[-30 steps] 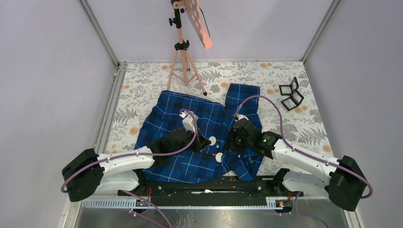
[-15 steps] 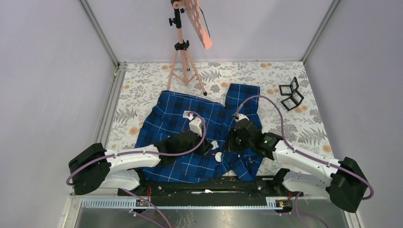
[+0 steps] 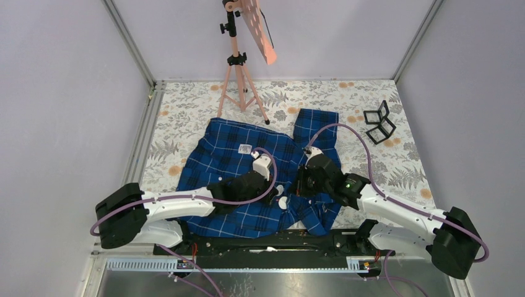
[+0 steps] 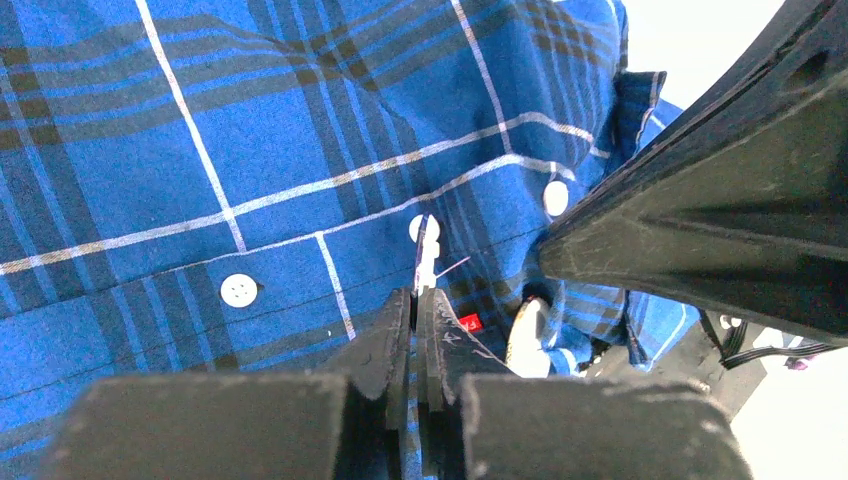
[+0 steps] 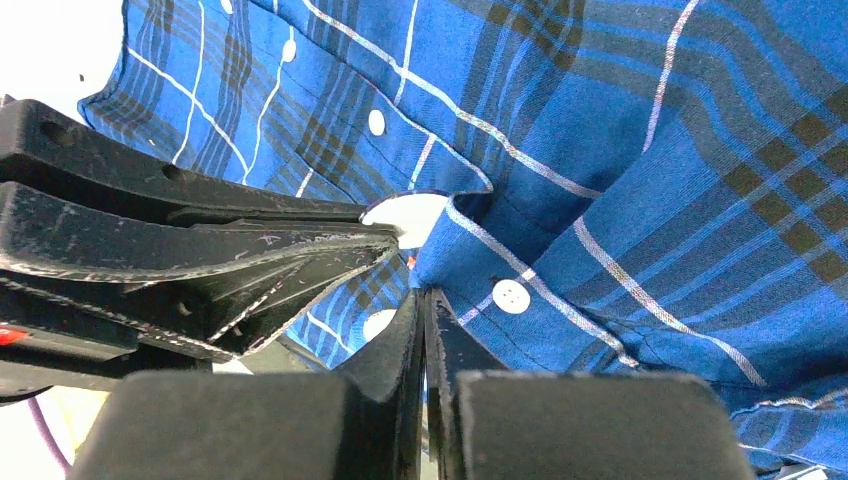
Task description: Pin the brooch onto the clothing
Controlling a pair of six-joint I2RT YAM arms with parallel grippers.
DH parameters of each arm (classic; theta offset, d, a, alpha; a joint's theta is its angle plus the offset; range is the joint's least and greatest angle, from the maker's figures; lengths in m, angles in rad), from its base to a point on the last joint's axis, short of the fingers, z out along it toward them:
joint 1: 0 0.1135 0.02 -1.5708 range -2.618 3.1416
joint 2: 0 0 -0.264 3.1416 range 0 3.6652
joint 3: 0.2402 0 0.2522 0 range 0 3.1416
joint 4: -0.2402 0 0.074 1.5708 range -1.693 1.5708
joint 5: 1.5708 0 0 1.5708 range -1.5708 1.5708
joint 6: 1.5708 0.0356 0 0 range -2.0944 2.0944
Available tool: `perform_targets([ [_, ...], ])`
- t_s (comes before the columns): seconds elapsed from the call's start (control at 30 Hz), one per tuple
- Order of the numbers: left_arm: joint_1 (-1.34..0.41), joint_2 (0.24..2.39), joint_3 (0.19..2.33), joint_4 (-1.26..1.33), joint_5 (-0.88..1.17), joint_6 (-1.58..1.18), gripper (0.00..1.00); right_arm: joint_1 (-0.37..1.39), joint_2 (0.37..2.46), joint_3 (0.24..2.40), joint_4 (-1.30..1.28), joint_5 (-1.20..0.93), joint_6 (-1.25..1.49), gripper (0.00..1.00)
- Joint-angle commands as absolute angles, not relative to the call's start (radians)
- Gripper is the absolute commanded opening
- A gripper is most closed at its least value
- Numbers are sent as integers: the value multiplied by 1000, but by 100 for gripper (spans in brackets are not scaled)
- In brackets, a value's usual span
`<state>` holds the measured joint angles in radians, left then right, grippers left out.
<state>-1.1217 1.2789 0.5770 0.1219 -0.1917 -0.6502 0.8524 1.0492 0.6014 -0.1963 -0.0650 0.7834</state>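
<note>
Brooch (image 5: 410, 218) not yet pinned. Left gripper (image 4: 415, 298) clamps it edge-on at plaid shirt (image 3: 223, 154) front, frame centre. Right gripper (image 5: 422, 298) pinches raised fold of plaid shirt alongside. Fastening left to do.

left gripper (image 4: 415, 293) tight on edge-on white brooch (image 4: 425, 256) over shirt (image 4: 200, 130)

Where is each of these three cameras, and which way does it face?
Top external: above and behind the left arm and right arm, both shown whole, facing down on the table and shirt.
Left wrist: on the left arm, facing the shirt past its left gripper, closed on a white disc.
Right wrist: on the right arm, facing the shirt past its right gripper, pinching fabric.
Shared: each wrist view shows the other gripper.
</note>
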Motion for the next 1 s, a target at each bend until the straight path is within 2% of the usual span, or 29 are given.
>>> perform_targets([
  [0.0, -1139, 1289, 637, 118, -246, -623, 0, 862, 1017, 599, -155, -48, 795, 0],
  [0.23, -1146, 1283, 632, 139, -240, -619, 0, 862, 1037, 598, -148, -56, 792, 0],
  [0.77, -1144, 1187, 506, 381, -167, -713, 0, 863, 1108, 554, -78, -101, 815, 0],
  [0.97, -1144, 1188, 517, 287, -235, -705, 0, 863, 1053, 544, -89, -79, 819, 0],
])
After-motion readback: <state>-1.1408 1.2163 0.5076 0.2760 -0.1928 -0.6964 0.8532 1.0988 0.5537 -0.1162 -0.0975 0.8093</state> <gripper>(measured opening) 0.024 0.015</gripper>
